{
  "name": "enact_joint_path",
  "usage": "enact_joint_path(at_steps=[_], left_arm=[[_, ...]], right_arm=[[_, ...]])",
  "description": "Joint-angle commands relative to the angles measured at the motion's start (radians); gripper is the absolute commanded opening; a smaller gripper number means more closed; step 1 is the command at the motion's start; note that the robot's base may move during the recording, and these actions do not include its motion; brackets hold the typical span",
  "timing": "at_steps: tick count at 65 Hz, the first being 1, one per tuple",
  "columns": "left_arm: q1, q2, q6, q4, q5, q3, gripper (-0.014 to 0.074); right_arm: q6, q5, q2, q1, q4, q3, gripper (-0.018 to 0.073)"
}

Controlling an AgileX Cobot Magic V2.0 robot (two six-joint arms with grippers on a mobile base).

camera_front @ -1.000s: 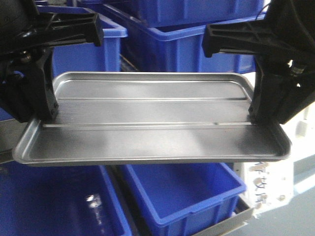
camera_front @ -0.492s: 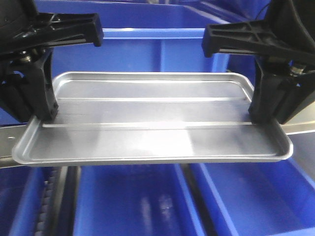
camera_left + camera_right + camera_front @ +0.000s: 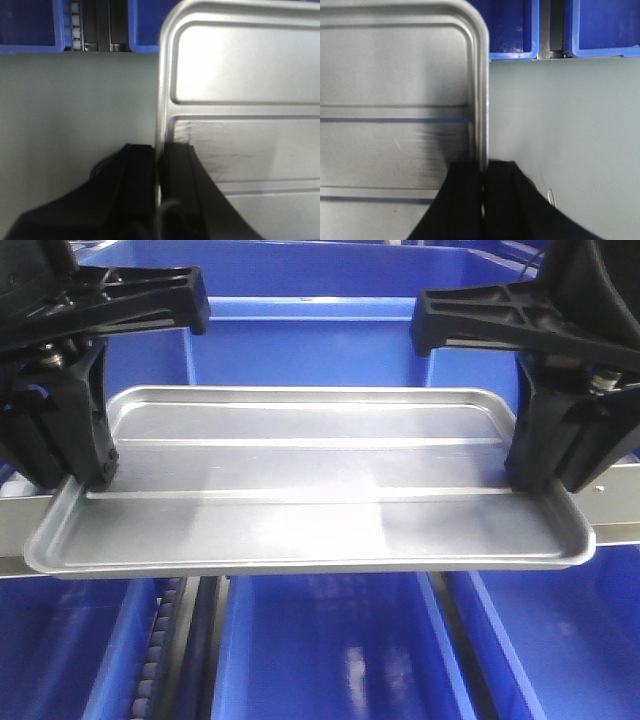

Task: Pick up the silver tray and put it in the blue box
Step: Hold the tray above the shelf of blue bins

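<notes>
The silver tray (image 3: 310, 490) hangs level in the air between my two grippers, above rows of blue boxes. My left gripper (image 3: 85, 475) is shut on the tray's left rim; in the left wrist view (image 3: 159, 165) its black jaws pinch the rim of the silver tray (image 3: 245, 100). My right gripper (image 3: 530, 475) is shut on the tray's right rim; the right wrist view (image 3: 484, 172) shows its jaws clamped on the rim of the silver tray (image 3: 395, 100). A blue box (image 3: 320, 340) lies open behind the tray, another blue box (image 3: 340, 650) lies under it.
More blue boxes sit at left (image 3: 60, 650) and right (image 3: 560, 640), divided by a roller rail (image 3: 160, 650). A metal rail (image 3: 615, 500) runs across under the tray. Both wrist views show grey floor (image 3: 75, 110) and blue box edges (image 3: 510, 30) beyond.
The view has shifted over the boxes: the scene below moved, and the boxes under and behind the tray now sit differently. Both grippers keep the same hold on the tray.
</notes>
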Motion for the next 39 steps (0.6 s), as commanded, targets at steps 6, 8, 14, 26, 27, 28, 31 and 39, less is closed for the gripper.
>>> enact_joint_path(at_steps=[6,8,14,26,27,28,31,39], left_arm=[[-0.007,-0.033,-0.007,0.007,-0.03,-0.028,-0.0008],[-0.007,-0.033,-0.007,0.007,-0.03,-0.028,-0.0008],[-0.007,-0.033,-0.007,0.007,-0.03,-0.028,-0.0008],[-0.007,-0.033,-0.007,0.007,-0.03,-0.028,-0.0008],[-0.007,-0.033,-0.007,0.007,-0.03,-0.028,-0.0008],[-0.007,-0.033,-0.007,0.007,-0.03,-0.028,-0.0008],[-0.007,-0.033,-0.007,0.007,-0.03,-0.028,-0.0008],[-0.007,-0.033,-0.007,0.007,-0.03,-0.028,-0.0008]], right_arm=[[-0.013,-0.04,-0.035,0.001,-0.027,-0.029,0.0053],[-0.013,-0.04,-0.035,0.001,-0.027,-0.029,0.0053],[-0.013,-0.04,-0.035,0.001,-0.027,-0.029,0.0053],[-0.013,-0.04,-0.035,0.001,-0.027,-0.029,0.0053],[-0.013,-0.04,-0.035,0.001,-0.027,-0.029,0.0053],[-0.013,-0.04,-0.035,0.001,-0.027,-0.029,0.0053],[-0.013,-0.04,-0.035,0.001,-0.027,-0.029,0.0053],[-0.013,-0.04,-0.035,0.001,-0.027,-0.029,0.0053]])
